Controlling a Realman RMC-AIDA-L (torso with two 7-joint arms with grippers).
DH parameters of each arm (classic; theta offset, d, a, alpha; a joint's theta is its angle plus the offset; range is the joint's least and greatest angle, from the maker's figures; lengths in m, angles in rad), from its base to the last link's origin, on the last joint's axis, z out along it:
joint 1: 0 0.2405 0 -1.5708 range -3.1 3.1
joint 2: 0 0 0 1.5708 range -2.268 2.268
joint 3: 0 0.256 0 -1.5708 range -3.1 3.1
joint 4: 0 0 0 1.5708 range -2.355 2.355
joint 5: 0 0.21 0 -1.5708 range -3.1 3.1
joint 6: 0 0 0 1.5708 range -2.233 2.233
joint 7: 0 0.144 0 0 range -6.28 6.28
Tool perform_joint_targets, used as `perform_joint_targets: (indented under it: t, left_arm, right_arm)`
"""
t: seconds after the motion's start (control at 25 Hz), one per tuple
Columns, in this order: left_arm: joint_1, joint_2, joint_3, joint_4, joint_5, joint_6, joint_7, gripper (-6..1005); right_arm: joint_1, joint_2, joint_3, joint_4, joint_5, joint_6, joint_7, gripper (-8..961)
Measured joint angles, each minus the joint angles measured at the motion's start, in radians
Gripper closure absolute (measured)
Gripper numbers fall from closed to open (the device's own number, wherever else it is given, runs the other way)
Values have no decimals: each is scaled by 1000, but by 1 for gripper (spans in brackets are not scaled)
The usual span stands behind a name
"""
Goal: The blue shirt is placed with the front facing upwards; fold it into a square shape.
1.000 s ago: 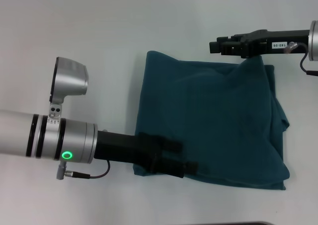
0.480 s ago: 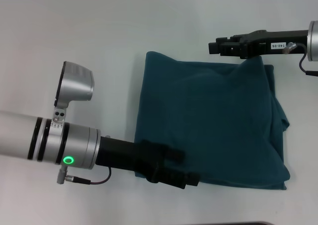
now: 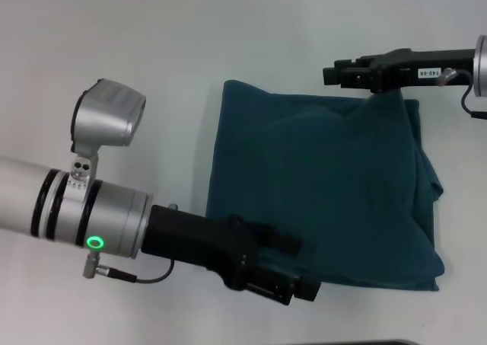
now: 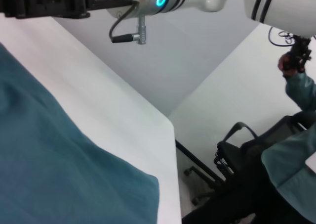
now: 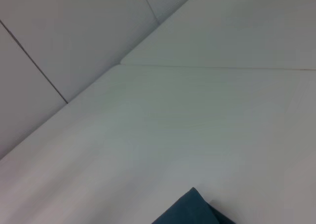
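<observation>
Over the near-left corner of the blue shirt point(image 3: 327, 185), already roughly square, my left gripper point(image 3: 293, 273) hovers, wide open; next, tidy edges.

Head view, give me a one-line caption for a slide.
Folded blue shirt on a white table, left gripper at its near edge, right gripper over its far edge.
</observation>
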State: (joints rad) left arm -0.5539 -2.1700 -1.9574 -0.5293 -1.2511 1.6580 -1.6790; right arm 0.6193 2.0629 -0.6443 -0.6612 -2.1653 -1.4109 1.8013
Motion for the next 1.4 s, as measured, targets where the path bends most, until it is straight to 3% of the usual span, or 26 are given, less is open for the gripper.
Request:
perform_joint_targets:
  t: [0.44, 0.8, 1.16, 1.4]
  left_arm:
    - [-34, -3, 33, 97, -30, -157, -4, 84]
    - [-35, -3, 92, 98, -30, -154, -5, 85]
    - [-36, -3, 84, 48, -92, -30, 20, 85]
    - [-57, -5, 102, 74, -161, -151, 19, 86]
  right_arm:
    - [-6, 1, 0, 0, 0, 2, -2, 579]
    - [-6, 2, 0, 0, -1, 4, -2, 579]
    - [-7, 2, 0, 0, -1, 4, -2, 579]
    - [-7, 4, 0, 0, 1, 4, -3, 579]
